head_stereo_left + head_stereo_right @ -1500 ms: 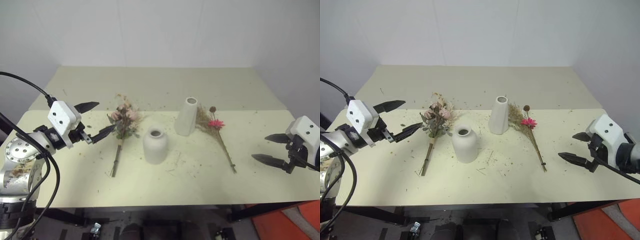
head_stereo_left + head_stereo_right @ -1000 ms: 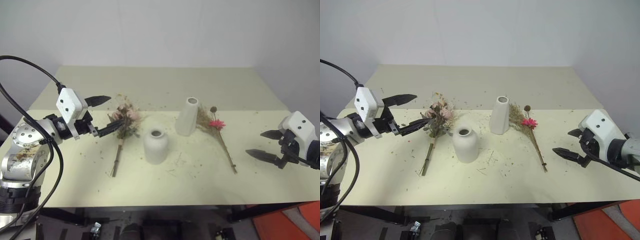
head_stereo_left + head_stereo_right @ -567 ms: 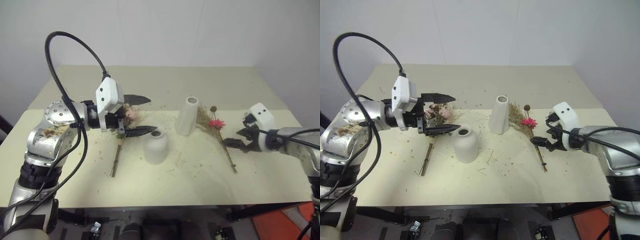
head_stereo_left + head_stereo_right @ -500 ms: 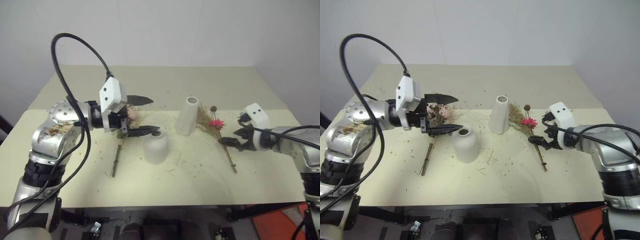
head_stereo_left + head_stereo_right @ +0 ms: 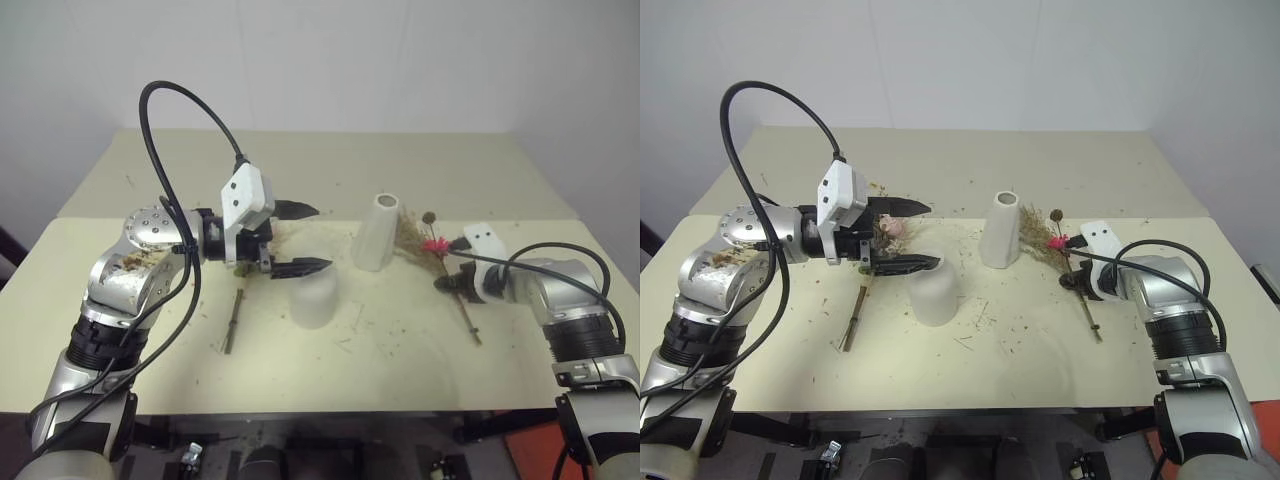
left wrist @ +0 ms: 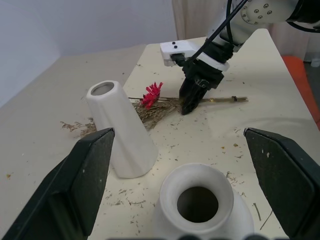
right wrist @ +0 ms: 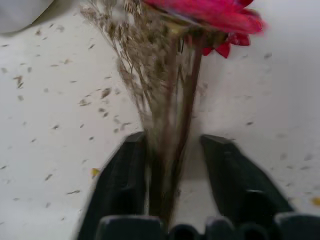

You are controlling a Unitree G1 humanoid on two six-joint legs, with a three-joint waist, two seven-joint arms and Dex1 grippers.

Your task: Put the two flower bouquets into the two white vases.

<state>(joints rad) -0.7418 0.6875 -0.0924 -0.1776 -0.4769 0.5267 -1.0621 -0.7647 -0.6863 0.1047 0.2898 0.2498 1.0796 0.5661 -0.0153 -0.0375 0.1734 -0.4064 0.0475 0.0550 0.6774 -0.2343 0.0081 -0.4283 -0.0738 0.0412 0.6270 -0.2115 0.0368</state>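
**Two bouquets on the table, right claw straddling one of them**

Two arms are in shot. Starting on my left: the left gripper point(image 5: 300, 238) is spread wide with nothing in it, pointing sideways, one black finger reaching over the mouth of the short, rounded matte white ceramic vase point(image 5: 313, 296). Behind that gripper lies the bushy bouquet with pale pink blooms and green leaves point(image 5: 875, 262), flat on the cream table point(image 5: 400, 350), its stems running back toward me.

Next over, the tall slim white cone vase point(image 5: 378, 232) stands upright, just beside the beige dried-grass bouquet with the bright pink flower and dark seed head point(image 5: 433, 247), which also lies flat on the table.

Over on the right, the right gripper point(image 7: 173, 175) is down at that bouquet's stems, one finger either side. The fingers look partly closed around them, but I can't tell whether they've actually clamped. Bits of dried plant litter are scattered across the tabletop.
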